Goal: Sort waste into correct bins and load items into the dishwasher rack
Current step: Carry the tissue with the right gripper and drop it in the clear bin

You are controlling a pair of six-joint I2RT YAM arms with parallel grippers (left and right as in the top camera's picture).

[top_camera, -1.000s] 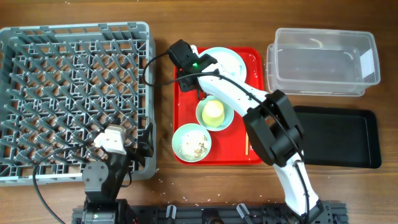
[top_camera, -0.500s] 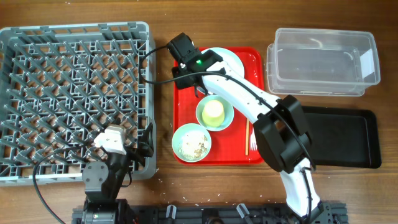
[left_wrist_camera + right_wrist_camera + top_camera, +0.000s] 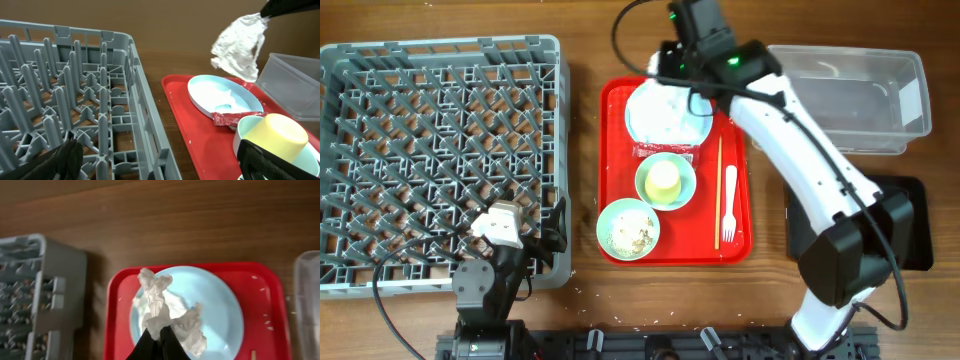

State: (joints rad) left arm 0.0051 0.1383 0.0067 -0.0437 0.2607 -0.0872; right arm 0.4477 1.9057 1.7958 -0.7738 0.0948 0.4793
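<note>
As the right gripper point(image 3: 156, 339) pinches it, napkin point(image 3: 159, 311) dangles above the plate point(image 3: 221, 314).

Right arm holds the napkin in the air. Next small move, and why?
Probably swing the right pincer across to above the clear tub. It is shut on the crumpled napkin, hanging free above the light blue plate, and the tub stands just beside the red tray.

Brown wooden table point(image 3: 582, 120) with long grain lines, evenly lit, no hard shadows. Plain brown at 12 o'clock, maybe a wall point(image 3: 165, 30), too blurry to tell.
</note>
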